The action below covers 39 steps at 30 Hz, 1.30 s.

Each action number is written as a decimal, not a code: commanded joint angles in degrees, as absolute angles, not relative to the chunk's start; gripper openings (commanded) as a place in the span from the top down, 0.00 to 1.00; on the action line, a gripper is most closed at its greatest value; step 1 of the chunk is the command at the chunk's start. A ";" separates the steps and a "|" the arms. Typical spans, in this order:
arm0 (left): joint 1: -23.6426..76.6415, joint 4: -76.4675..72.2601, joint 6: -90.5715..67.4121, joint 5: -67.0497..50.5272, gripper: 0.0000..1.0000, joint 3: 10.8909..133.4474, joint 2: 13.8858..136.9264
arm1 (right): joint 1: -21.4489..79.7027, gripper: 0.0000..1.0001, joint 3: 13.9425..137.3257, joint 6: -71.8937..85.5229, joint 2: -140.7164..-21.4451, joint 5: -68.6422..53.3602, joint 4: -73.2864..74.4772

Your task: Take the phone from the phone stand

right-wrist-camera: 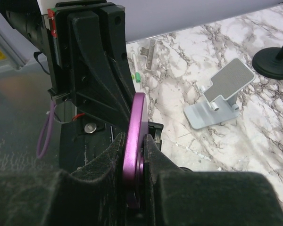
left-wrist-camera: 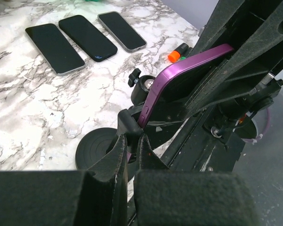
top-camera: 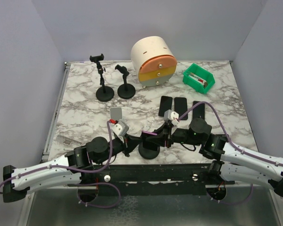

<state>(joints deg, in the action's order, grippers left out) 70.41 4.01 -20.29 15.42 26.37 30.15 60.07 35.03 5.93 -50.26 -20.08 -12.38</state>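
two black stands (top-camera: 105, 89) upright, back left. grey stand (top-camera: 116, 114) nearer, mid-table, bare. left gripper (left-wrist-camera: 130, 143) raised at near edge, fingers pressed together, pinching clamp of stand (top-camera: 148, 151). purple phone (left-wrist-camera: 179, 70) in that clamp, tilted, between both grippers. right gripper (right-wrist-camera: 133, 139) opposite, nipping phone's thin edge, fingers nearly together. drawer box (top-camera: 154, 61), round, at back centre. three dark phones (top-camera: 180, 107) flat, side by side, right of centre. green bin (top-camera: 198, 77) back right.
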 commanded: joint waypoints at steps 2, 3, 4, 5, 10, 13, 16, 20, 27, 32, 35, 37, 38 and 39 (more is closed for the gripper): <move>68.67 1.79 -18.00 26.98 1.00 27.89 31.32 | 62.58 1.00 36.90 9.58 -49.92 -40.98 -15.99; 68.58 1.37 -18.06 26.55 1.00 27.72 31.58 | 62.58 1.00 37.00 9.65 -50.06 -41.83 -15.70; 68.44 1.08 -18.21 26.14 1.00 27.67 31.72 | 62.58 1.00 37.03 9.95 -50.09 -42.65 -15.74; 68.20 0.96 -18.27 25.84 1.00 27.53 31.79 | 62.58 1.00 36.95 10.26 -49.98 -43.31 -15.78; 66.62 1.57 -18.54 24.48 1.00 27.01 30.75 | 62.58 1.00 37.16 11.41 -48.69 -46.26 -14.70; 66.15 2.08 -18.63 24.29 1.00 26.79 30.04 | 62.60 1.00 37.17 11.89 -47.94 -47.66 -13.68; 66.02 1.99 -18.18 23.83 1.00 26.47 29.97 | 62.58 1.00 36.82 12.21 -47.28 -48.46 -13.08; 66.07 2.37 -17.62 23.71 1.00 26.60 29.57 | 62.58 1.00 36.50 12.17 -45.89 -48.52 -12.18; 66.03 2.37 -17.24 23.80 1.00 26.69 30.66 | 62.58 1.00 35.73 13.23 -45.07 -49.83 -12.49; 65.91 2.59 -17.15 24.57 1.00 26.75 31.37 | 62.58 1.00 35.36 14.64 -45.24 -51.69 -13.95; 65.56 2.44 -16.90 24.61 1.00 26.83 31.91 | 62.58 1.00 35.05 15.45 -45.71 -53.79 -14.84; 65.28 2.37 -16.88 24.49 1.00 26.87 32.26 | 62.58 1.00 34.58 16.72 -46.01 -55.34 -16.70; 65.18 2.38 -16.88 24.40 1.00 26.81 32.45 | 62.58 1.00 34.33 17.34 -46.11 -55.83 -17.68; 65.07 2.47 -16.88 24.35 1.00 26.88 32.50 | 62.58 1.00 34.21 17.66 -46.06 -56.20 -18.25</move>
